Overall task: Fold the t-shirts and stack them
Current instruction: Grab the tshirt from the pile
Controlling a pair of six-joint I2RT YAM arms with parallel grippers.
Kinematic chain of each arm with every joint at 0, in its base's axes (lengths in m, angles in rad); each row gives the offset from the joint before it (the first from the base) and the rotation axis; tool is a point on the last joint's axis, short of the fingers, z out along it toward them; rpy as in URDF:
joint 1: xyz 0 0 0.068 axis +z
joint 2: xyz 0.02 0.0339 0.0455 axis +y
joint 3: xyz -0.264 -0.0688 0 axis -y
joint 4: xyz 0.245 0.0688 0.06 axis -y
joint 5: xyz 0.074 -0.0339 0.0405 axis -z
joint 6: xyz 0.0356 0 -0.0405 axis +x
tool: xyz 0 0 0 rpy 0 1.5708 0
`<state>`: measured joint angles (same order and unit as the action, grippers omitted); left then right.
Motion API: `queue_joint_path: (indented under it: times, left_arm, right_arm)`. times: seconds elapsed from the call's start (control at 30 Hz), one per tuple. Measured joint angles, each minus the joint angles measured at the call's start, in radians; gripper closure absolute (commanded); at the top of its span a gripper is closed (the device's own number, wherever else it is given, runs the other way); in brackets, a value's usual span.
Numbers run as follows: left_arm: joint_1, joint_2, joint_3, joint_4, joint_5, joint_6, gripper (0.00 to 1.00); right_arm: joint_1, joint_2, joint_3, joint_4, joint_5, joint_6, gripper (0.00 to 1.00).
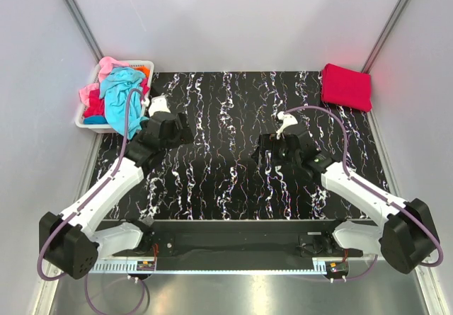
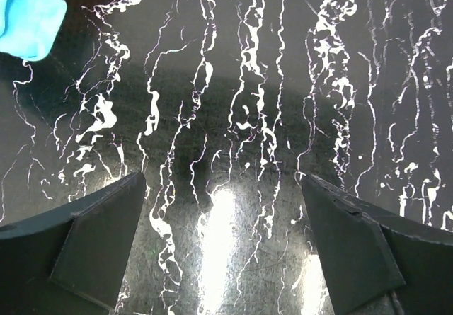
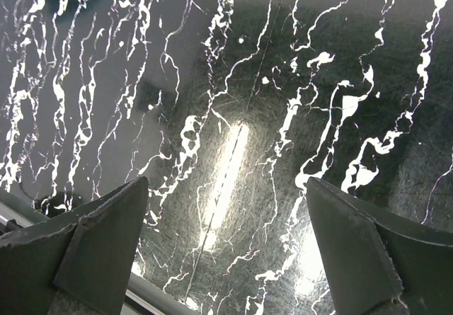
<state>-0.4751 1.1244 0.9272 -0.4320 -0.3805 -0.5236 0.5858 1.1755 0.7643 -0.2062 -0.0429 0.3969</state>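
A crimson red t-shirt (image 1: 346, 86) lies folded at the far right corner of the black marbled table (image 1: 226, 180). A turquoise t-shirt (image 1: 122, 92) hangs over the front of the white basket (image 1: 87, 122), on top of pink, red, orange and blue shirts; its hem shows at the top left of the left wrist view (image 2: 27, 19). My left gripper (image 1: 168, 127) is open and empty, just right of the basket. My right gripper (image 1: 272, 146) is open and empty over the table's middle right. Both wrist views show only bare tabletop between the fingers (image 2: 92, 237) (image 3: 95, 244).
The white slotted basket stands at the far left corner, partly off the table. Grey walls close in the left, right and back. The table's near edge shows in the right wrist view (image 3: 42, 209).
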Motion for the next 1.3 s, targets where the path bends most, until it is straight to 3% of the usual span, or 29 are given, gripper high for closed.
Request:
queue_joint_path:
  times: [0.4,0.73,0.9,1.3]
  left_arm:
    - [0.021,-0.043,-0.026,0.016,-0.059,-0.056,0.03]
    - [0.413,0.052,-0.123,0.135,0.095,-0.222,0.22]
    - [0.485,0.152,-0.103,0.171,0.125,-0.227,0.21]
    - [0.517,0.284,0.045,0.175,-0.13,-0.227,0.21]
  right_arm:
    - [0.003,0.026,0.0,0.0,0.001,0.003,0.0]
    - [0.004,0.034,-0.01,0.002,0.008,0.001,0.0]
    - [0.004,0.083,-0.009,0.005,0.008,-0.004,0.0]
    - [0.004,0.219,0.02,0.026,0.008,-0.016,0.0]
